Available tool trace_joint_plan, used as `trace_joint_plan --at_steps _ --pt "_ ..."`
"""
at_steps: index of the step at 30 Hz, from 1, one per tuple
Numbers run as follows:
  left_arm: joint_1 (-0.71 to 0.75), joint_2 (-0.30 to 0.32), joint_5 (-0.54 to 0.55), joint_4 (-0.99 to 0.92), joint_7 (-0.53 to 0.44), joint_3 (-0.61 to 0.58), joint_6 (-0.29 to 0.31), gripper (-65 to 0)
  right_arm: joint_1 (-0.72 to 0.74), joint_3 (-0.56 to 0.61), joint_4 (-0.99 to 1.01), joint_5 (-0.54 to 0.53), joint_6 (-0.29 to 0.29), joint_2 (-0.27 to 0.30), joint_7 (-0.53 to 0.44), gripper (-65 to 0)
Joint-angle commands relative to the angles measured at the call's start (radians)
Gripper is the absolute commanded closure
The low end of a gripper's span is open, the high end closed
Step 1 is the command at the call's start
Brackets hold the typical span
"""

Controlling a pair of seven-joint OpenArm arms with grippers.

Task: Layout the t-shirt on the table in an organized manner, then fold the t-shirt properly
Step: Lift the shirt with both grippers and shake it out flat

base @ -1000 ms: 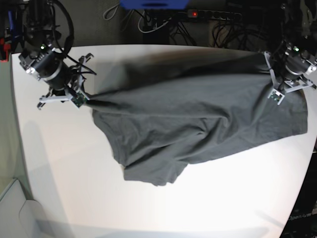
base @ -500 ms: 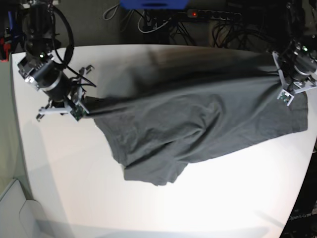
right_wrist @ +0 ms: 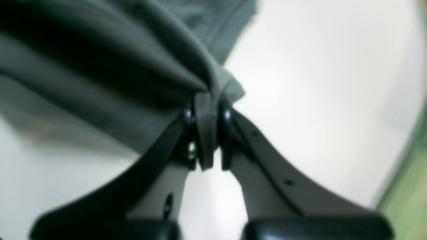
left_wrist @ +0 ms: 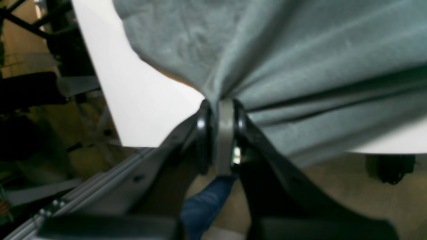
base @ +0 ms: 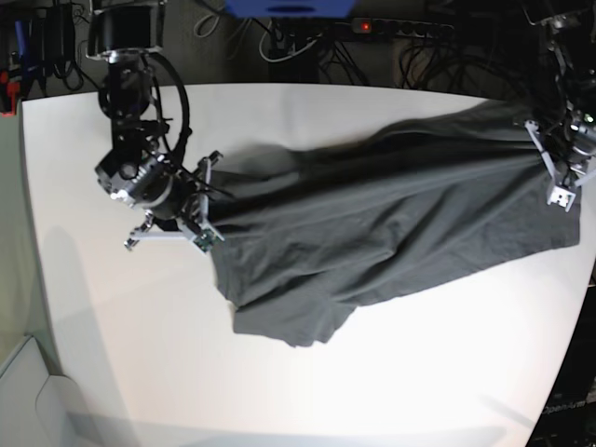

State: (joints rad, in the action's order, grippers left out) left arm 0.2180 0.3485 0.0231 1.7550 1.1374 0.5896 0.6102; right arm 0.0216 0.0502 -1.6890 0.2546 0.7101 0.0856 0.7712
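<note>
left jaws point(left_wrist: 221, 110) clenched on t-shirt point(base: 372, 233), 3 o'clock | right jaws point(right_wrist: 206, 100) clenched on it, 9 o'clock | surface point(base: 372, 391)

Bright overhead light, glare on white table point(base: 307, 391), blurred wrist views, fisheye edges

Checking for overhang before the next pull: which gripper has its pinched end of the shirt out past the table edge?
The left gripper: its wrist view shows floor beneath the pinch and the t-shirt spilling over the table rim. The right gripper pinches above white tabletop.
</note>
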Motion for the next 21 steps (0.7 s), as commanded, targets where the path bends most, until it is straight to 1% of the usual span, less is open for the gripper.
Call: trace_joint_plan --at_steps 1,4,6,7,8,13,14,15,18,21 --pt "-0.009 0.013 -0.01 0.006 -0.018 0.008 -0.005 -0.9 0.038 -0.005 -0.003 -0.001 -0.012 -0.005 -0.02 -0.1" --pt "-0.009 0.008 -0.01 -0.02 -0.032 0.008 -0.006 -1.2 0.065 -0.005 0.048 -0.001 -0.012 -0.011 -0.02 -0.2" --pt "-0.009 0.008 -0.01 -0.036 -0.032 0.008 -0.006 -4.5 0.076 -0.005 0.053 -0.001 -0.012 -0.013 -0.02 -1.9" --pt "-0.009 0.008 -0.01 -0.037 -0.032 0.008 -0.006 -8.1 0.077 -0.005 0.053 -0.001 -0.012 -0.013 -0.02 -3.9" --pt "-0.009 0.008 -0.01 -0.034 -0.032 0.008 -0.006 -12.9 0.084 -0.005 0.045 -0.001 -0.012 -0.013 -0.019 -6.6" --pt "-0.009 0.01 -0.01 -0.014 -0.032 0.011 -0.006 -45.1 0.08 -0.008 -0.004 -0.001 -0.012 -0.01 -0.012 -26.0" --pt "-0.009 0.01 -0.01 -0.007 -0.032 0.013 -0.006 -49.7 0.074 -0.01 -0.026 -0.001 -0.012 -0.008 -0.011 -29.5" --pt "-0.009 0.011 -0.01 0.006 -0.032 0.013 -0.005 -52.8 0.057 -0.02 -0.05 -0.001 -0.012 -0.007 -0.011 -32.9" --pt "-0.009 0.01 -0.01 0.038 -0.032 0.013 -0.005 -55.7 0.004 -0.091 -0.138 -0.005 -0.012 -0.014 -0.011 -38.1" --pt "-0.009 0.008 -0.009 0.07 -0.03 0.014 -0.005 -55.9 -0.062 -0.112 -0.185 -0.007 -0.012 -0.014 -0.011 -38.5"
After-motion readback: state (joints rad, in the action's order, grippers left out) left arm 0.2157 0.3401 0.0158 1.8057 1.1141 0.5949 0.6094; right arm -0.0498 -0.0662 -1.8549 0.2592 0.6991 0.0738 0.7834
